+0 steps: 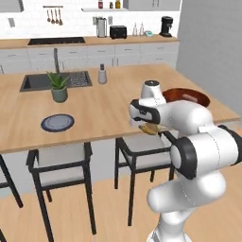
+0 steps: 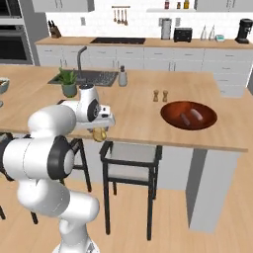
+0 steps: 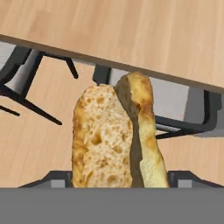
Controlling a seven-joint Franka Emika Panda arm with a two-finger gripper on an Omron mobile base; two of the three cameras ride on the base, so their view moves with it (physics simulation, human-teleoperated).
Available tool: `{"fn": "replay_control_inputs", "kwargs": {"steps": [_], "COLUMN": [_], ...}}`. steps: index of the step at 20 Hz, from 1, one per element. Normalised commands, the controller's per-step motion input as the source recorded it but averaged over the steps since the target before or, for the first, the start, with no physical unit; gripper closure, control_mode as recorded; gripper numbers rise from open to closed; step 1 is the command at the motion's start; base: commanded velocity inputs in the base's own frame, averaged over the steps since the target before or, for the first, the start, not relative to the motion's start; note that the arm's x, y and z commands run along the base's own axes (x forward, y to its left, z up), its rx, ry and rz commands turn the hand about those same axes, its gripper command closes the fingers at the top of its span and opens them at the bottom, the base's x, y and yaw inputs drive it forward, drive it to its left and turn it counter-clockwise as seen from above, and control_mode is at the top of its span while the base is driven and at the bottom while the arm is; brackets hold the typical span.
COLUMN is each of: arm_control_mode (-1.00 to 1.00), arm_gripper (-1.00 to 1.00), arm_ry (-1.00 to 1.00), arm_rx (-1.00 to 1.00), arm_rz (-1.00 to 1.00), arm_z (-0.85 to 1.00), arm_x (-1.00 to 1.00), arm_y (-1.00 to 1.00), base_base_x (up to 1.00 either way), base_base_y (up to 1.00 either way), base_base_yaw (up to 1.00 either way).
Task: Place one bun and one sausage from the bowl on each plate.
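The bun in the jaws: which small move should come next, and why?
Probably carry the bun forward and left, toward the plate. The gripper holds it at the counter edge, above the stools, not yet over the wood. That plate lies bare to the left in the left base view, while sausages remain in the bowl.

The bun (image 3: 118, 140) has a rough, porous crumb on its cut face and a smoother golden crust, matt all over. The surface (image 1: 108, 108) is pale wood with a faint grain and a soft sheen. The bowl (image 2: 189, 114) is dark red-brown wood, glossy. The stools (image 2: 131, 163) have matt black metal frames.
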Motion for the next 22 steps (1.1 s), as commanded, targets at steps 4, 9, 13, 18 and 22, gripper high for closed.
{"fn": "replay_control_inputs", "kwargs": {"steps": [4, 9, 13, 18, 22], "arm_control_mode": [1.00, 1.00, -1.00, -1.00, -1.00], "arm_gripper": [1.00, 1.00, 1.00, 1.00, 1.00], "arm_ry": [0.00, 0.00, -0.06, -0.04, -0.01], "arm_rx": [0.00, 0.00, 0.00, 0.04, 0.14], "arm_rz": [0.00, 0.00, -0.08, -0.16, -0.08], "arm_z": [0.00, 0.00, 0.11, -0.10, -0.40], "arm_x": [0.00, 0.00, 0.49, 1.00, 0.75], "arm_y": [0.00, 0.00, 0.50, 0.95, 0.29], "base_base_x": [0.19, 0.75, 0.50, 0.00, 0.00], "base_base_y": [1.00, 1.00, 0.50, 0.00, 0.00], "base_base_yaw": [-0.06, -0.15, -0.10, 0.00, 0.00]}}
